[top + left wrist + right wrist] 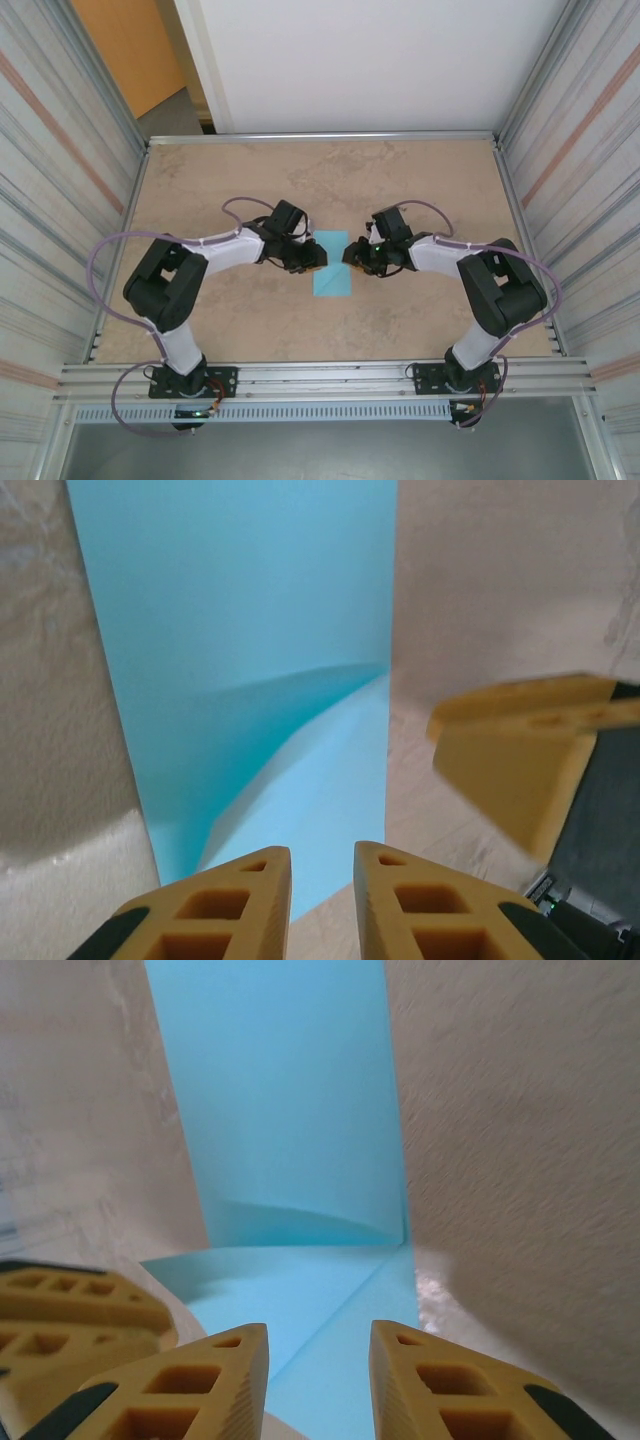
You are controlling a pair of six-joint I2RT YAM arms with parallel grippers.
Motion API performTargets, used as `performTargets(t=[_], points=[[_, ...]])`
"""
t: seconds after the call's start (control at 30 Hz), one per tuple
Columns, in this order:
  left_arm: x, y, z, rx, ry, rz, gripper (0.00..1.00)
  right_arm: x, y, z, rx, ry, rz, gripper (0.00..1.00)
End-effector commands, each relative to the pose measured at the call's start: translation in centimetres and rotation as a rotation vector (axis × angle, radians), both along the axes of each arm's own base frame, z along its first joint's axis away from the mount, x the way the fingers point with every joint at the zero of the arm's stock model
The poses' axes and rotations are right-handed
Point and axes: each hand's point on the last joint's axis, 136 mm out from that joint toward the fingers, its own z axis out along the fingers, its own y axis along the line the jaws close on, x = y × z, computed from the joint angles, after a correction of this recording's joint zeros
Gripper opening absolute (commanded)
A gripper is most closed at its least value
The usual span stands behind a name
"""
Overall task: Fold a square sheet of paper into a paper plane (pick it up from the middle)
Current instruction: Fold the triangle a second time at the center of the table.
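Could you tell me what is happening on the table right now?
The left pincer and right pincer meet low over a light-blue sheet of paper in the middle of the table, one at each side. The sheet lies folded into a rectangle with one diagonal flap turned in. Both pincers' fingers stand slightly parted, apparently gripping nothing.
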Motion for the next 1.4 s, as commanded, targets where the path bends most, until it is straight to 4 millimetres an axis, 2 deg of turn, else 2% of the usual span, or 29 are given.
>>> performTargets(t=[0.0,0.17,0.5,0.67,1.03,1.37], points=[[1.2,-0.1,-0.8,0.003,0.006,0.027,0.24,0.1,0.9,0.5,0.039,0.019,-0.037,0.34],[1.6,0.6,-2.0,0.014,0.022,0.061,0.24,-0.1,1.0,-0.2,0.037,0.050,-0.051,0.35],[0.7,1.8,-4.3,0.051,0.082,0.097,0.24,0.0,1.1,-1.1,0.015,0.094,-0.074,0.34],[0.5,2.1,-4.9,0.061,0.100,0.107,0.24,0.0,1.3,-1.5,0.012,0.106,-0.072,0.34],[0.2,2.6,-5.3,0.069,0.119,0.118,0.24,0.3,2.0,-1.7,0.013,0.114,-0.062,0.32],[0.3,2.5,-5.2,0.068,0.117,0.120,0.24,0.0,0.8,-2.3,-0.040,0.137,-0.119,0.32]])
